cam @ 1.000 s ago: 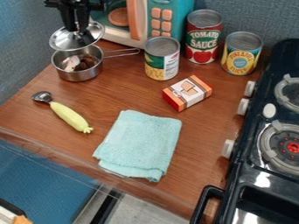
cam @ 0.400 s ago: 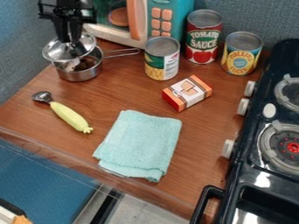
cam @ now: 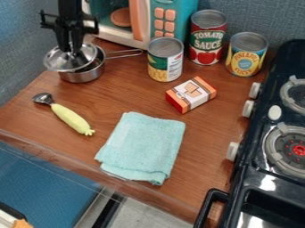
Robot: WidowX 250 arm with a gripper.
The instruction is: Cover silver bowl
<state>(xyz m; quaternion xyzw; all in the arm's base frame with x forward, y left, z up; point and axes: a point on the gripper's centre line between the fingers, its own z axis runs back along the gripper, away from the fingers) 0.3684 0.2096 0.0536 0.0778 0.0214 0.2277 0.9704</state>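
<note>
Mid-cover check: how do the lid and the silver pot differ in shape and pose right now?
The lid is a shallow dome; the pot is deeper, with a long wire handle. The lid hangs from the gripper, off toward the view's left, while the pot stands upright on the counter. Both are round and shiny silver.

At the remote controls, I count three food cans (cam: 166, 62), one metal pot (cam: 81, 77), one lid (cam: 58, 61), one small carton (cam: 191, 94), one spoon (cam: 70, 119), one cloth (cam: 143, 144), one toy microwave (cam: 140, 20) and one stove (cam: 263, 100) with two burners (cam: 298, 150) in sight, plus one wooden desk (cam: 128, 95) carrying the pot, cans, carton, spoon and cloth.
</note>
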